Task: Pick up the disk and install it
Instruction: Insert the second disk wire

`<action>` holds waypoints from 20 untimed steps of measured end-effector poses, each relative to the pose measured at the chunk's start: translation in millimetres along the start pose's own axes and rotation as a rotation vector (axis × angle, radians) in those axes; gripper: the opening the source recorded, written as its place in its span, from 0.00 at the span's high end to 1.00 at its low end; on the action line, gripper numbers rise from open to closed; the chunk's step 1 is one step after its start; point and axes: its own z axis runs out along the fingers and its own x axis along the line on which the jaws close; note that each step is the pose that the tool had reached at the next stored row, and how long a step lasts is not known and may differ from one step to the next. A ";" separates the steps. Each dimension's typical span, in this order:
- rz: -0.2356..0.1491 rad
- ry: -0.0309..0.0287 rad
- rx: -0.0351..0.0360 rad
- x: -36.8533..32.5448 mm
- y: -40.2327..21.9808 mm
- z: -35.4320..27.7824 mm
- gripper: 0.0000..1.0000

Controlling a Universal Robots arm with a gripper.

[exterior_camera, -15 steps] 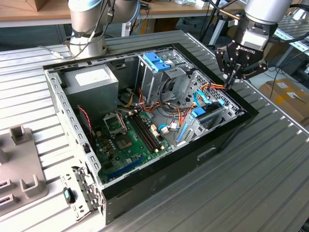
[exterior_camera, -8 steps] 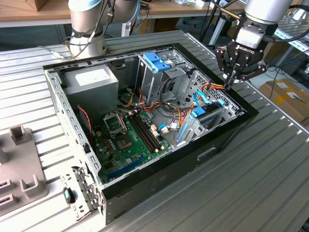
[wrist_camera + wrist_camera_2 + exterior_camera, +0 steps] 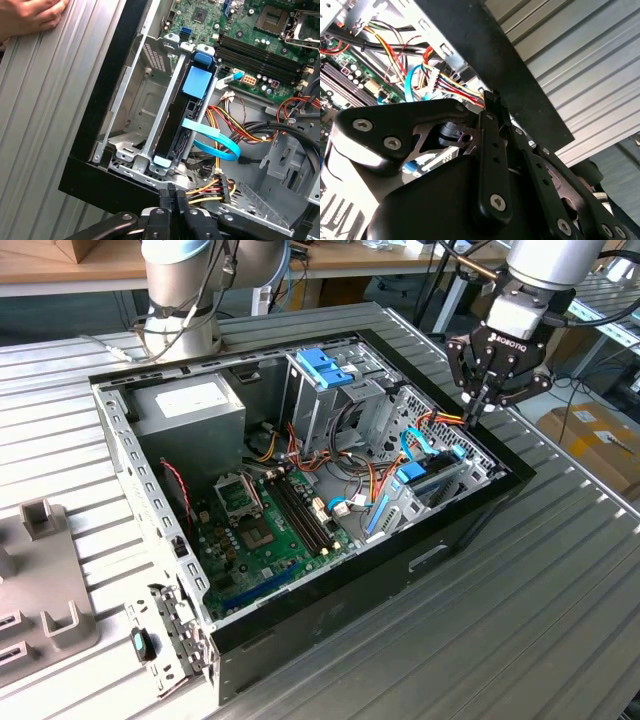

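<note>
- We count one disk (image 3: 176, 117), dark with blue rails, standing on edge in the metal bay (image 3: 131, 125) at the case (image 3: 470, 515) corner.
- One end effector (image 3: 480, 405) hovers above that corner, fingers (image 3: 172, 207) pressed together on a bundle of coloured wires.
- The disk's lower edge is hidden by the bay frame; a blue cable (image 3: 212, 137) crosses it.
- The case, lying on the ribbed surface (image 3: 560, 570), also holds one motherboard (image 3: 270, 520).
- One hand (image 3: 27, 17) rests on the surface, cut off.
</note>
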 end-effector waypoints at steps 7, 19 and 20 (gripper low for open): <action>0.008 0.0003 -0.0008 -2.8 7.0 -0.2 0.84; 0.080 0.0015 -0.0081 -6.1 15.1 0.7 0.84; 0.082 0.0015 -0.0083 -6.7 16.5 0.8 0.84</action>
